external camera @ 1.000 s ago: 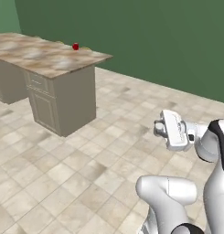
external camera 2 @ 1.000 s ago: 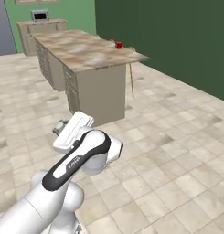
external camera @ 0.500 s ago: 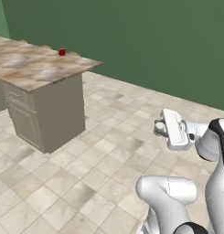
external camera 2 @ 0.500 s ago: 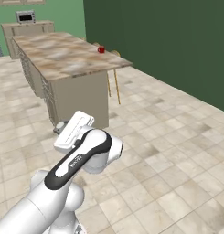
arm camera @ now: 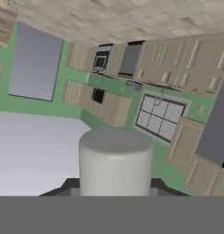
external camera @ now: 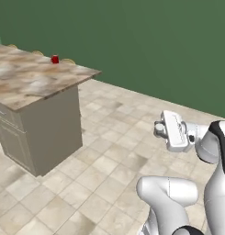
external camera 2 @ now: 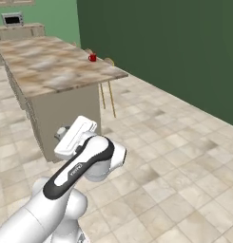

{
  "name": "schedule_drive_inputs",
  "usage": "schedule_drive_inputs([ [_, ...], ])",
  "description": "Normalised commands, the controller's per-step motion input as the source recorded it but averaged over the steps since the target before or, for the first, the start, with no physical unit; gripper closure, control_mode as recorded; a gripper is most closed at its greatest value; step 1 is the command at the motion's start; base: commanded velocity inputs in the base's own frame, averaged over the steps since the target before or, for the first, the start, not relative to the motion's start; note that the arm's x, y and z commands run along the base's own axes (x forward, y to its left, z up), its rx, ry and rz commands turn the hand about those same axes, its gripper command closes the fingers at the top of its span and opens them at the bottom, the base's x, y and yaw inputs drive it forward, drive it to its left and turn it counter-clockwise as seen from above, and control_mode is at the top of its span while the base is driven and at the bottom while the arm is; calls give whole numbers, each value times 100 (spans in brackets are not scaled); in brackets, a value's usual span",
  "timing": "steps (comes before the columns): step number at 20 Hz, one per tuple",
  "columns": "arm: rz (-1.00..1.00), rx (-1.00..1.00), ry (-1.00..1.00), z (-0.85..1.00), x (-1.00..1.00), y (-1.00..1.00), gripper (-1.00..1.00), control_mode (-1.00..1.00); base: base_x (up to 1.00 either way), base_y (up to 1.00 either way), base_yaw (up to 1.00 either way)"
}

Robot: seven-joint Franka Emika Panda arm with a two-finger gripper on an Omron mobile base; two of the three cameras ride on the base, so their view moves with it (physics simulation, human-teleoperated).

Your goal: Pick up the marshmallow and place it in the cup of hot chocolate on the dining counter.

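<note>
Item 1: small white squat cylinder marshmallow, clamped between the jaws of the white arm's two-finger gripper, carried above the beige tiled floor. Item 2: small red mug of hot chocolate, standing near the far edge of the beige-brown marbled dining counter, well apart from the gripper.

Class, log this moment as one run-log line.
phase: carry | gripper: shut on marshmallow | mug: on counter, far edge | arm: off the counter, over the floor

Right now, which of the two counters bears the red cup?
The nearer marbled island: the cup stands near its far edge. The farther counter bears a microwave.
</note>
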Motion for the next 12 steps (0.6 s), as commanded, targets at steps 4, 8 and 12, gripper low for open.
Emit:
schedule_drive_inputs([
  [4, 0, 0, 0, 0, 0, 0, 100, 100, 100, -39, 0],
  [8, 0, 0, 0, 0, 0, 0, 100, 100, 100, -69, 0],
  [12, 0, 0, 0, 0, 0, 0, 100, 100, 100, -81, 0],
])
